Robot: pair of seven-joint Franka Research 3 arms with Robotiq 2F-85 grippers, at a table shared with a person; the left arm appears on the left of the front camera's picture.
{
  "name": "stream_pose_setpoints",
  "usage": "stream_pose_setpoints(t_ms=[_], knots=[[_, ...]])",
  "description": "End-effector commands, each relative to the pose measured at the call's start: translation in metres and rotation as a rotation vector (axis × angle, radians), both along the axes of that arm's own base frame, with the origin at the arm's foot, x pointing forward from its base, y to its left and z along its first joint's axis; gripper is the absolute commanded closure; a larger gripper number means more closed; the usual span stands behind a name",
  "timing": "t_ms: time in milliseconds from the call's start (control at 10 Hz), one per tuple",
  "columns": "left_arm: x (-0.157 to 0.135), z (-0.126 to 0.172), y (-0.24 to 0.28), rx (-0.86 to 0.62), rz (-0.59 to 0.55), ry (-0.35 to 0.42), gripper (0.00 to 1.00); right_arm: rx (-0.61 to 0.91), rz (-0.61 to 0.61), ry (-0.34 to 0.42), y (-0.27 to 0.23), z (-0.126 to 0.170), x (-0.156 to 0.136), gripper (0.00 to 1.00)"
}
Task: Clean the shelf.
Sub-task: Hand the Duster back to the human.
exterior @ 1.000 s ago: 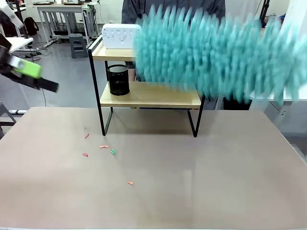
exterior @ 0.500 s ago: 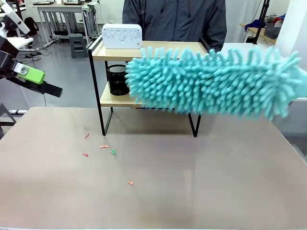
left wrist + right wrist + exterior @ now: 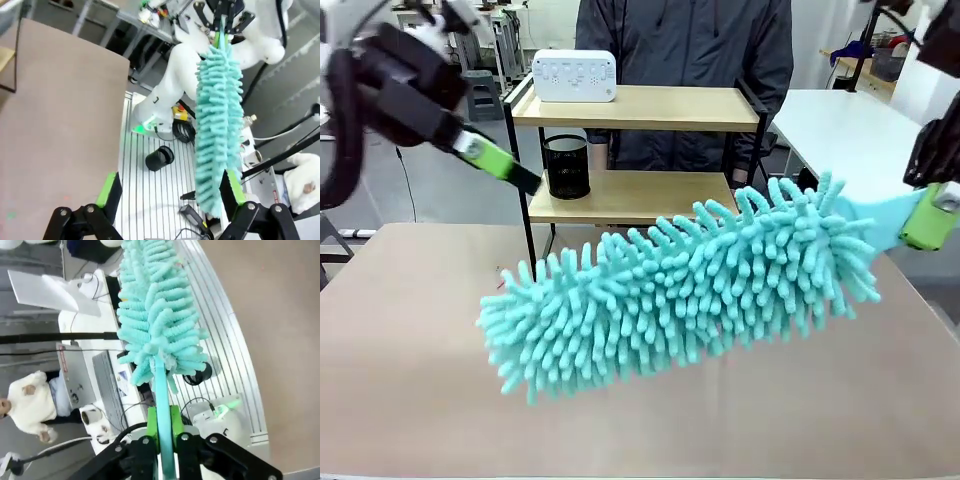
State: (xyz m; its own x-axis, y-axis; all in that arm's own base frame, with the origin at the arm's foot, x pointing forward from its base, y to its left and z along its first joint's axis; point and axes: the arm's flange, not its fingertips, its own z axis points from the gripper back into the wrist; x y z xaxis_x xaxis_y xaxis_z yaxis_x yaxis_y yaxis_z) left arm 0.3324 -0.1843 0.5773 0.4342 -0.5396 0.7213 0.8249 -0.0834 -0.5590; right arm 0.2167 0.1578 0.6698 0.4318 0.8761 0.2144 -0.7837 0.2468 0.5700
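The shelf [image 3: 632, 195] stands at the table's far edge, before the person. A teal duster [image 3: 680, 290] is held by its handle in the clamped right gripper [image 3: 932, 215] — its long axis running leftward and down over the table, short of the shelf. The left gripper [image 3: 505, 165] hangs spread and empty beside the shelf's left frame — the nearer one.

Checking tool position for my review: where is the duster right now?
In the front view, the teal duster hangs over the table's middle, before the shelf, its handle in the right gripper.
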Motion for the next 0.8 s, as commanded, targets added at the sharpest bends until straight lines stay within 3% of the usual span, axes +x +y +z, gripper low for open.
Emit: stream_pose_setpoints(t_ms=[0,200,400,700], knots=[[0.012,-0.002,-0.028,0.000,-0.117,-0.010,0.00,0.004,0.019,-0.017,0.000,0.001,0.010,0.87],[0.004,-0.017,-0.054,-0.006,-0.222,0.031,0.00,0.084,0.010,-0.032,0.000,-0.001,0.020,0.87],[-0.011,-0.030,-0.068,-0.005,-0.296,0.073,0.00,0.073,-0.036,-0.042,-0.001,-0.006,0.026,0.87],[-0.040,-0.035,-0.070,-0.023,-0.378,0.080,0.00,0.107,-0.059,-0.021,-0.006,-0.015,0.028,0.87]])
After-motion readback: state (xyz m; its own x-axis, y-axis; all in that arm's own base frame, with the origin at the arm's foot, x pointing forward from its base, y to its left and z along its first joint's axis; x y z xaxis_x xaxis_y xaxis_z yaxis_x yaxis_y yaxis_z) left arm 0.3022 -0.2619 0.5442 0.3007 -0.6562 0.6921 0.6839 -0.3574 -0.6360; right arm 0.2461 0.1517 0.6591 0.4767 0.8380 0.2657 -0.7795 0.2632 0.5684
